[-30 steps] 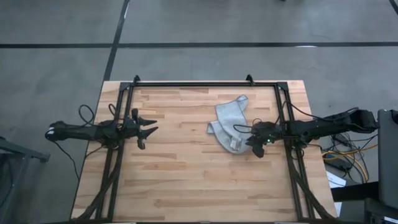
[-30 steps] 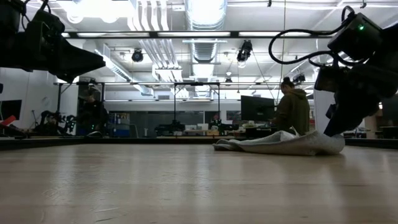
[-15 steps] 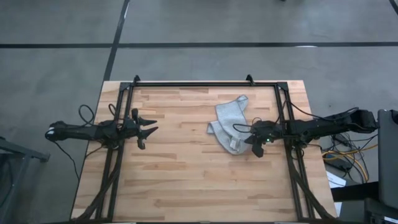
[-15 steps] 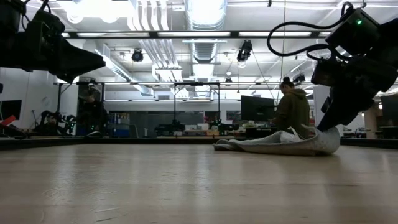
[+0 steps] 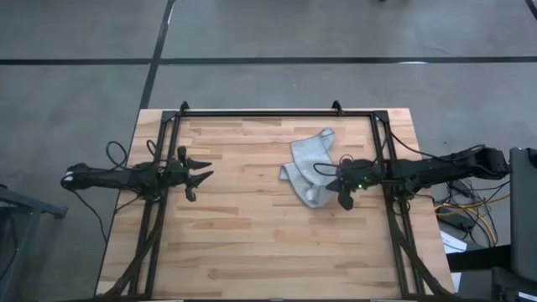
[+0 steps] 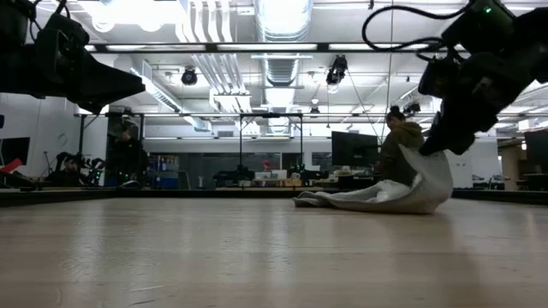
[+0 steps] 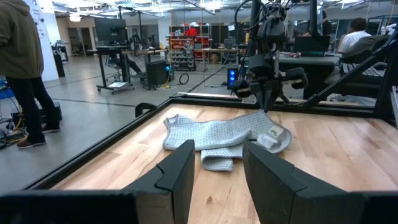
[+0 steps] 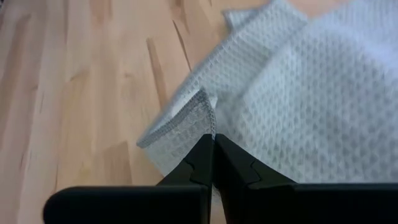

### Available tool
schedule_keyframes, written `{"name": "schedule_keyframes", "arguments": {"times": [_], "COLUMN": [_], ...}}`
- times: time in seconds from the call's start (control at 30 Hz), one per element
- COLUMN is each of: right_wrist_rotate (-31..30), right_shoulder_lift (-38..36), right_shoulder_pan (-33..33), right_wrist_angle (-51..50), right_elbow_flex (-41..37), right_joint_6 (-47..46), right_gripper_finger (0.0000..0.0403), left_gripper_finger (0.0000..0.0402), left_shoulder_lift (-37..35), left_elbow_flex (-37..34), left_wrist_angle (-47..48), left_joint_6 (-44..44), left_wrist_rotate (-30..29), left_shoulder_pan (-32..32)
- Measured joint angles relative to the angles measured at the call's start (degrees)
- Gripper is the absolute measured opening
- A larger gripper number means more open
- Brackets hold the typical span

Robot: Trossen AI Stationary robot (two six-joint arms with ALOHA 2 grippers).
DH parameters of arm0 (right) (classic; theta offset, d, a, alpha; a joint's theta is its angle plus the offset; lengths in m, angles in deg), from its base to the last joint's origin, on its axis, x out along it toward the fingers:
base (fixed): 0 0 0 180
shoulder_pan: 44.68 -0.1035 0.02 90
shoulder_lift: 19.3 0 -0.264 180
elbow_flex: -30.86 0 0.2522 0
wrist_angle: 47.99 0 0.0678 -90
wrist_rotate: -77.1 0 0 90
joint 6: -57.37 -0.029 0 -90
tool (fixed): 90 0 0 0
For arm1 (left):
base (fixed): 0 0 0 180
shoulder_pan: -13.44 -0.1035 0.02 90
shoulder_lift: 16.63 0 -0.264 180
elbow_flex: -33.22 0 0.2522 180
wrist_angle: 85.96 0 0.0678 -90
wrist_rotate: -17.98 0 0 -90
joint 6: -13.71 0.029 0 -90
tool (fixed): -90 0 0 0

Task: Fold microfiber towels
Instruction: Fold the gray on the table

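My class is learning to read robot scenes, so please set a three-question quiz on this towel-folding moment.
1. True or false: the right gripper is shut on the towel.
2. Which gripper hangs open, away from the towel? A left gripper B right gripper
3. Fill in: in the low view, the gripped edge is lifted off the ____.

Key: 1 true; 2 A; 3 table

Wooden plank surface (image 5: 243, 243) with dark frame
Crumpled grey-blue towel (image 5: 309, 164) lies toward its right side; one edge lifted off it
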Motion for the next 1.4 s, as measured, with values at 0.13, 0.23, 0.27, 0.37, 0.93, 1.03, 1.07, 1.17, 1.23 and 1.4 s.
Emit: {"name": "schedule_keyframes", "arguments": {"times": [0.13, 0.23, 0.27, 0.37, 0.93, 1.03, 1.07, 1.17, 1.23, 1.4], "right_wrist_rotate": [-1.1, -1.1, -1.1, -1.1, -7.1, -7.0, -6.9, -6.8, -6.8, -6.6], "right_shoulder_lift": [0.0, 0.0, 0.0, -0.1, -2.3, -3.9, -4.5, -6.4, -7.6, -10.6], "right_shoulder_pan": [0.0, 0.0, 0.0, -0.5, -3.7, -3.7, -3.7, -3.8, -3.9, -3.9], "right_wrist_angle": [-0.5, -1.7, -2.3, -4.0, -19.4, -19.4, -19.4, -20.1, -21.1, -22.4], "right_elbow_flex": [2.2, 3.9, 4.6, 6.7, 17.4, 16.5, 16.2, 15.6, 15.4, 15.5], "right_joint_6": [3.6, 4.5, 4.8, 6.9, 8.2, 8.0, 8.0, 8.1, 8.7, 9.5], "right_gripper_finger": [0.0008, 0.0008, 0.0008, 0.0008, 0.0008, 0.0008, 0.0008, 0.0008, 0.0008, 0.0008], "left_gripper_finger": [0.014, 0.014, 0.014, 0.014, 0.014, 0.014, 0.014, 0.014, 0.014, 0.014], "left_shoulder_lift": [0.0, 0.0, 0.0, 0.0, 0.0, 0.0, 0.0, 0.0, 0.0, 0.0], "left_elbow_flex": [0.0, 0.0, 0.0, 0.0, 0.0, 0.0, 0.0, 0.0, 0.0, 0.0], "left_wrist_angle": [0.0, 0.0, 0.0, 0.0, 0.0, 0.0, 0.0, 0.0, 0.0, 0.0], "left_joint_6": [0.0, 0.0, 0.0, 0.0, 0.0, 0.0, 0.0, 0.0, 0.0, 0.0], "left_wrist_rotate": [0.0, 0.0, 0.0, 0.0, 0.0, 0.0, 0.0, 0.0, 0.0, 0.0], "left_shoulder_pan": [0.0, 0.0, 0.0, 0.0, 0.0, 0.0, 0.0, 0.0, 0.0, 0.0]}}
